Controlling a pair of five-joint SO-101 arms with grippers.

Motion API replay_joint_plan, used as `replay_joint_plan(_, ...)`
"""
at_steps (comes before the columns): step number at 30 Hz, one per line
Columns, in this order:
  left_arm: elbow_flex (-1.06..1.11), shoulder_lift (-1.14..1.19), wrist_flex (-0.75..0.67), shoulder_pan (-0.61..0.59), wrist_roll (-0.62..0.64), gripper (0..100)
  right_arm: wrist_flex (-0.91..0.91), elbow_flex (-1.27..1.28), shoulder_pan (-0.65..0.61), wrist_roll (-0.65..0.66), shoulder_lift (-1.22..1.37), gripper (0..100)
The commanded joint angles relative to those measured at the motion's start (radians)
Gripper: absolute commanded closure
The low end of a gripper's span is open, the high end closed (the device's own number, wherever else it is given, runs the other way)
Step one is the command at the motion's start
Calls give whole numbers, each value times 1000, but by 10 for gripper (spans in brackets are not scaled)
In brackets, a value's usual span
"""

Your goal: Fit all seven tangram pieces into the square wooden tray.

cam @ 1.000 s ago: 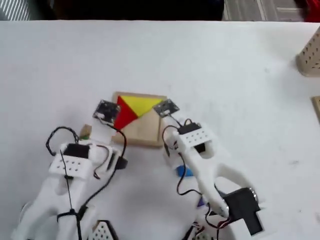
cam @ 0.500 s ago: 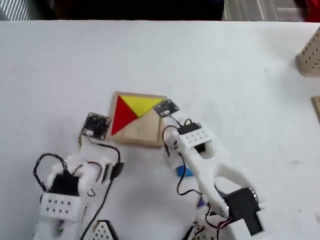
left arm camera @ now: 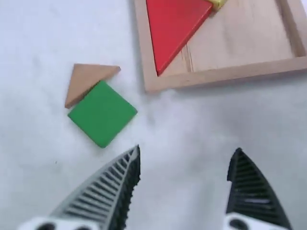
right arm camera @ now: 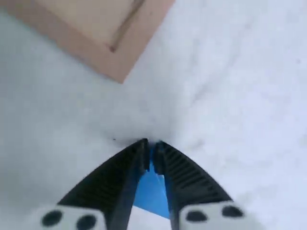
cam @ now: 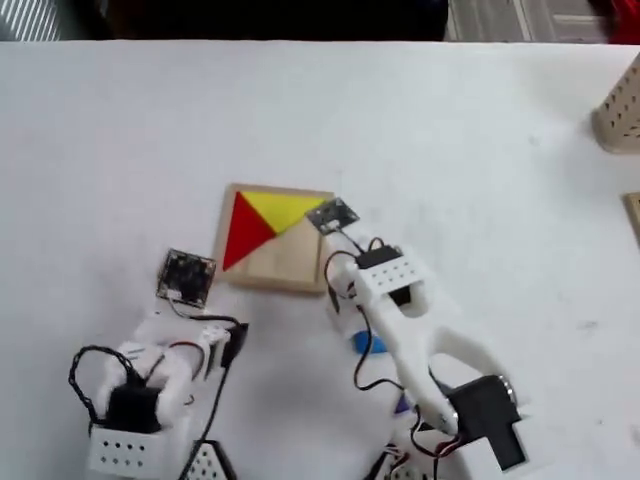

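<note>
The square wooden tray lies mid-table with a red triangle and a yellow triangle inside. My left gripper is open over bare table, short of the tray's rim. A green square and a tan triangle touch each other beside the tray, ahead of the left finger. My right gripper is shut empty above a blue piece, its tips low over the table just off the tray's corner. The blue piece peeks out under the right arm.
A purple piece shows under the right arm near the front edge. A perforated wooden block stands at the far right edge. Wide bare table lies behind and to the right of the tray.
The left arm has pulled back from the tray's left side toward the front edge of the table. The right arm and the tray have not moved.
</note>
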Motion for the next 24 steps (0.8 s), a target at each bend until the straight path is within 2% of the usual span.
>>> replay_joint_plan(1, 11, -8, 49, -4, -2, 701, -7, 2, 22, 15, -22, 973)
replay_joint_plan(24, 11, -8, 60, -4, -2, 701, 12, 5, 25, 17, -22, 974)
